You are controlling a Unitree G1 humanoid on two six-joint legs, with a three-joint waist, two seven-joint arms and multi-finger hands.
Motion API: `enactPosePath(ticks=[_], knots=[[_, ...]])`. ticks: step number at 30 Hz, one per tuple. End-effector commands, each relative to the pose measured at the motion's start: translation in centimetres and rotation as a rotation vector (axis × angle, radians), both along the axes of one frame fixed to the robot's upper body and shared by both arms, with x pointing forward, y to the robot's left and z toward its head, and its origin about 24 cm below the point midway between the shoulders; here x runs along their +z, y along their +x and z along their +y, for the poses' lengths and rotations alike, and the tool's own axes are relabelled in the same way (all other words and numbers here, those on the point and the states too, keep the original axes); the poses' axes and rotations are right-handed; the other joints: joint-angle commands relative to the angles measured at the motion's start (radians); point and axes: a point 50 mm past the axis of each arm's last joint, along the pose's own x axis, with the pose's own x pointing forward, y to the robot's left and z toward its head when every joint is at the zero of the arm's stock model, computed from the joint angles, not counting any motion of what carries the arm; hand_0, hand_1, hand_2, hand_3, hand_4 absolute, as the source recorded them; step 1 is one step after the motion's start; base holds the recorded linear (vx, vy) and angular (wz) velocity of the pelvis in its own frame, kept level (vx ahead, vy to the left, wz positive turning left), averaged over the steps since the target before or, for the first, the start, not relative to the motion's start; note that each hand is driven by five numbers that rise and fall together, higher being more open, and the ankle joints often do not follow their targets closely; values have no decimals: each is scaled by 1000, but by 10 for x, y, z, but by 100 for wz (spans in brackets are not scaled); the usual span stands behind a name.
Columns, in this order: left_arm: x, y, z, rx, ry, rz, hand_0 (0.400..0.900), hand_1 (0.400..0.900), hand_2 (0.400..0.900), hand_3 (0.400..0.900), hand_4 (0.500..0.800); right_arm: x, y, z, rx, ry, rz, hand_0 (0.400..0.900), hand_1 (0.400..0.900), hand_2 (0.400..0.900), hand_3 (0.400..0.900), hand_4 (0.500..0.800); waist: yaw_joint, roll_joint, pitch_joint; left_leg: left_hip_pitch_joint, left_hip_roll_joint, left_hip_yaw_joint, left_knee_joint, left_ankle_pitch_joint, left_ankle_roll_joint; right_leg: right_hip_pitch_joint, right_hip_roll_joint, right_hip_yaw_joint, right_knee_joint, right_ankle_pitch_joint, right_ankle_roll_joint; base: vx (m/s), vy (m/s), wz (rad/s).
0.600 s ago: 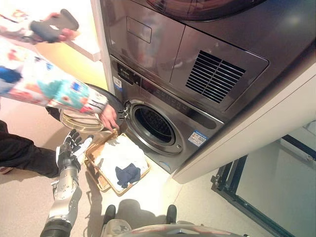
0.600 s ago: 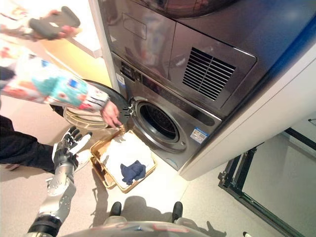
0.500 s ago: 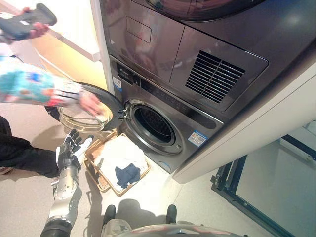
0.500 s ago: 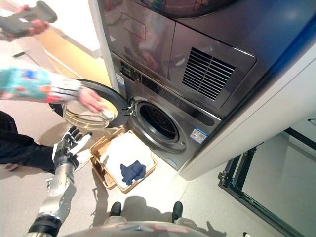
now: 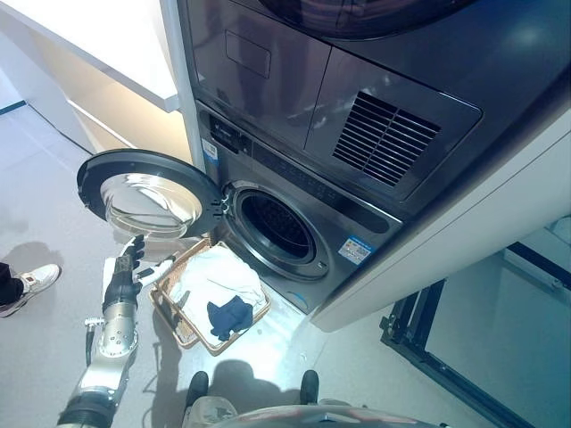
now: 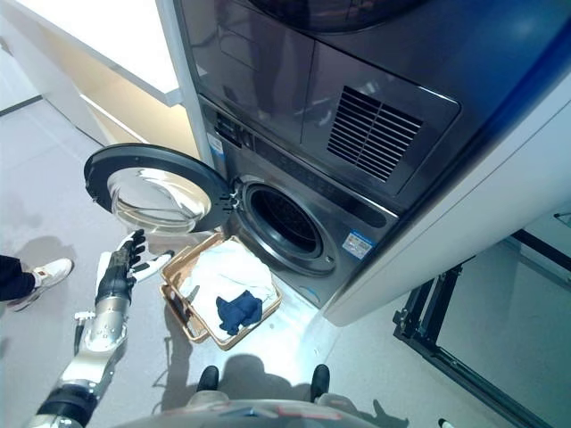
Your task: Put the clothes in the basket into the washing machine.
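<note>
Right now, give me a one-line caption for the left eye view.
Washer door open, left hand open beside the basket of clothes.

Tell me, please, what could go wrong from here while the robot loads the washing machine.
The open door hangs right above the left hand, so lifting clothes might knock it. The white cloth is bulky and may snag on the drum opening. A person's shoe stands close on the left.

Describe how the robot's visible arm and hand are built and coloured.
Only the left arm shows: a silver-grey, segmented metal forearm with a dark band near its lower end. It ends in the left hand, dark, with slim fingers and a thumb, some of them white. The right arm and hand are out of view.
</note>
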Motion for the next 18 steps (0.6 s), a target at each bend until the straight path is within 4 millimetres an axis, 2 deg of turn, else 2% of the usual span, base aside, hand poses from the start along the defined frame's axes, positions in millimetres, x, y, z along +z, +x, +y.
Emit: enactPosePath(ticks=[1, 4, 14, 18], knots=[[45, 54, -7, -167, 298, -123, 900, 900, 900, 900, 800, 11, 3, -19, 71, -119, 7, 900, 900, 900, 900, 800, -17, -13, 37, 1, -48, -7, 3, -42, 94, -29, 4, 15, 83, -20, 28, -84, 11, 3], [43, 68, -16, -249, 425, -76, 900, 900, 900, 900, 800, 15, 13, -25, 112, -148, -6, 900, 900, 900, 900, 800, -29, -10, 60, -38, -55, -12, 3, -29, 97, -66, 3, 17, 85, -8, 30, -69, 19, 3], [54, 96, -31, -288, 499, -109, 900, 900, 900, 900, 800, 33, 61, -46, 180, -249, -131, 900, 900, 900, 900, 800, -60, 7, 174, -164, -91, 10, 34, -11, 128, -210, -13, 68, 125, 25, 28, -86, 58, -9], [67, 109, -37, -297, 545, -150, 900, 900, 900, 900, 800, 41, 80, -52, 188, -287, -183, 900, 900, 900, 900, 800, -67, 13, 235, -221, -101, 14, 62, -10, 136, -272, -16, 82, 159, 23, 21, -103, 46, -4]])
